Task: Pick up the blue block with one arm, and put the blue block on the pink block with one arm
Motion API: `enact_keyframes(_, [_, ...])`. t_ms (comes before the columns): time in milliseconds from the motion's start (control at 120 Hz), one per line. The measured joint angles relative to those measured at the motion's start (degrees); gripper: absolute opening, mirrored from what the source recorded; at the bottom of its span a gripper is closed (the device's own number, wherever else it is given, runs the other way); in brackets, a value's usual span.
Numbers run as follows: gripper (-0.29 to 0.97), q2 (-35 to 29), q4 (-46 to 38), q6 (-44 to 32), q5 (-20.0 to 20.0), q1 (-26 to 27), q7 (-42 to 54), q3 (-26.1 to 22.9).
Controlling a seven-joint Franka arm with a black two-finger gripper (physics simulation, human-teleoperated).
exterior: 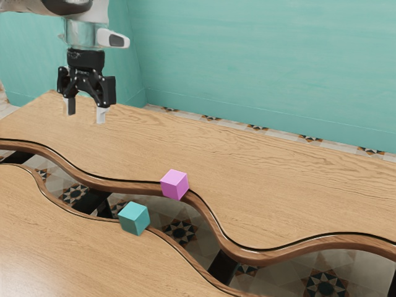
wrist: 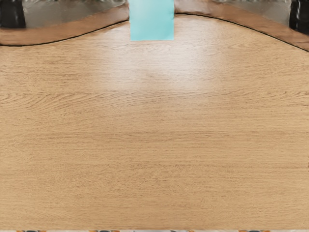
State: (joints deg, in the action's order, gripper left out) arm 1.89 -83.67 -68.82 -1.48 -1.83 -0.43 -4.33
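Note:
The blue block (exterior: 134,218), a teal cube, sits at the wavy edge of the near wooden tabletop. The pink block (exterior: 174,184) rests on the curved rim of the far tabletop, just up and to the exterior view's right of the blue one, apart from it. My gripper (exterior: 86,111) hangs open and empty high above the far tabletop at the exterior view's upper left, well away from both blocks. In the wrist view, a light blue block face (wrist: 152,19) stands at the wood's curved edge, far from the hand.
Two wooden tabletops (exterior: 260,167) are split by a winding gap (exterior: 179,232) showing patterned floor tiles. A teal wall (exterior: 260,55) runs behind the far table. Bare wood (wrist: 154,135) lies under my hand.

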Motion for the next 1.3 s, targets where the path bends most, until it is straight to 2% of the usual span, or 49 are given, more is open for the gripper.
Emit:
enact_keyframes(92, [0.68, 0.2, -0.6, -9.2, -0.1, 1.7, -0.1, -0.1])
enact_keyframes(192, [0.68, 0.5, -1.5, -15.5, -0.2, 3.2, -0.2, 0.0])
enact_keyframes(308, [0.68, -3.8, -17.5, -24.2, -0.1, 4.3, -0.3, 0.7])
enact_keyframes(433, [0.68, -4.9, -31.2, -36.2, 0.1, 3.7, -0.4, 1.0])
enact_keyframes(583, [0.68, -5.2, -42.7, -49.1, 0.1, 1.4, -0.4, 1.2])
enact_keyframes(708, [0.68, -4.7, -47.7, -57.6, 0.2, 1.5, -0.4, 1.3])
enact_keyframes(975, [0.68, -1.8, -49.8, -66.6, -0.2, 3.0, -0.2, 2.2])
enact_keyframes(1158, [0.68, -0.3, -50.1, -69.3, -0.2, 4.3, 0.5, 3.8])
enact_keyframes(1300, [0.68, 1.2, -50.1, -70.4, -0.3, 2.8, 0.9, 4.1])
